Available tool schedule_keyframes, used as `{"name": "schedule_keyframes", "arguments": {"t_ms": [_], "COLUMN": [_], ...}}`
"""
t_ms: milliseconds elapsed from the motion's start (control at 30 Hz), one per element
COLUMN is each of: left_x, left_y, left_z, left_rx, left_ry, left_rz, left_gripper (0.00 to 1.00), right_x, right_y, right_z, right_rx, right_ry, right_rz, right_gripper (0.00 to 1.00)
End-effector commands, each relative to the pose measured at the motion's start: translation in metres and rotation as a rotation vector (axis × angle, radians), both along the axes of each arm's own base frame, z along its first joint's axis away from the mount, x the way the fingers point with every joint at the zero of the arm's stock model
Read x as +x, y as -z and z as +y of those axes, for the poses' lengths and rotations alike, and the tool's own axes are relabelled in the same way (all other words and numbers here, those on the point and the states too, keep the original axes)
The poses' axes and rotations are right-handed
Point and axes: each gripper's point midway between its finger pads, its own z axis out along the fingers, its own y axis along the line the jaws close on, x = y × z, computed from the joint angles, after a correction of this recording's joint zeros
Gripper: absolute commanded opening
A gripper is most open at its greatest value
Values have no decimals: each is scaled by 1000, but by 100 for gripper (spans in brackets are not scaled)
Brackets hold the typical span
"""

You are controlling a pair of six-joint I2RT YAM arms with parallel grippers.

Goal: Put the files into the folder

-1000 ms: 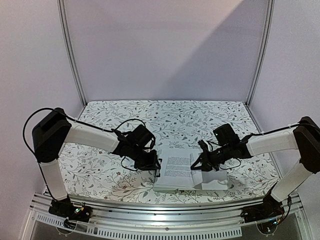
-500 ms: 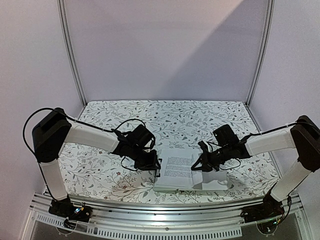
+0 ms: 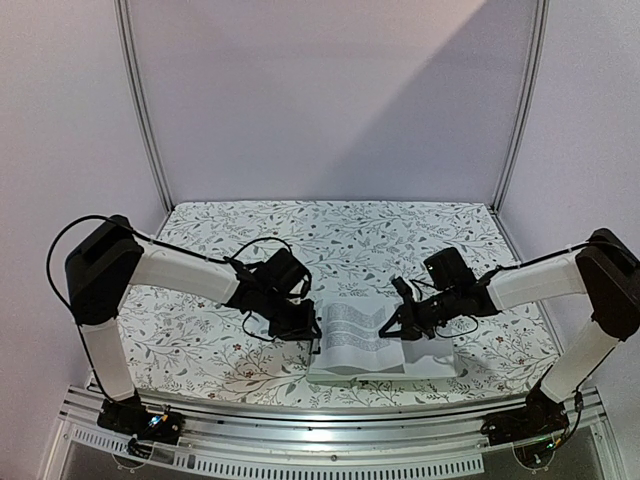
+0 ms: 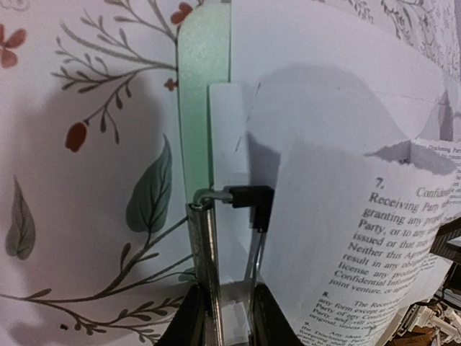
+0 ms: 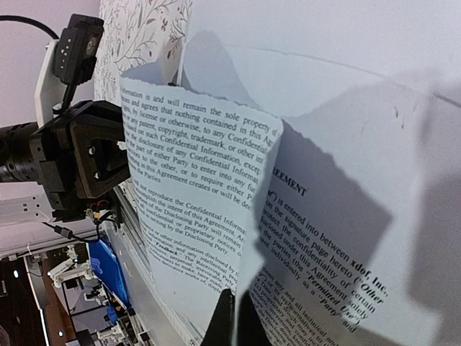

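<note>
Left end effector [image 3: 303, 325] is sitting at the left short edge of the stack, near the middle of the table's [image 3: 200, 340] near edge. Its jaws are partly closed and gripping the wire lever of the clip [image 4: 252, 198], probably holding the clip open so a sheet can slide under. The folder [image 4: 204, 94] is lying flat on the table, with only a pale green strip showing beside the clip because white sheets are covering the rest. Its long axis is running left-right along the near edge, clip end pointing left toward the left arm. The files [image 3: 355, 335] are sitting on the folder, top sheet lifted and bowing, printed side showing up in the overhead view, its left end reaching toward the clip. That curl is making the sheet's own axis hard to read; it is looking roughly in line with the folder. Right end effector [image 3: 398, 322] is closed tight, pinching the lifted sheet's edge over the middle of the stack, likely raising it to feed the end under the clip.
</note>
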Motion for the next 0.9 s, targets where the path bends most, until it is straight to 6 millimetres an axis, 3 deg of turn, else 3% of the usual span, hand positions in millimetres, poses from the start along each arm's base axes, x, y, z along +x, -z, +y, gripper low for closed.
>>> {"name": "schedule_keyframes", "arguments": {"t_ms": [0, 367, 633, 867], "left_x": [-14, -12, -11, -10], "left_y": [37, 37, 36, 37], "left_z": [23, 27, 31, 29], "left_rx": [126, 162, 176, 173], "left_ry": [1, -8, -16, -14], "left_rz": [86, 85, 81, 80], "left_gripper": [0, 0, 0, 0], "right_x": [13, 10, 21, 24], "right_y": [-27, -30, -20, -26], "right_z": [8, 2, -28, -32], "right_rx": [44, -10, -148, -198], "right_ry": [-27, -38, 51, 14], "right_rz": [-104, -76, -59, -96], "right_gripper": [0, 3, 7, 43]}}
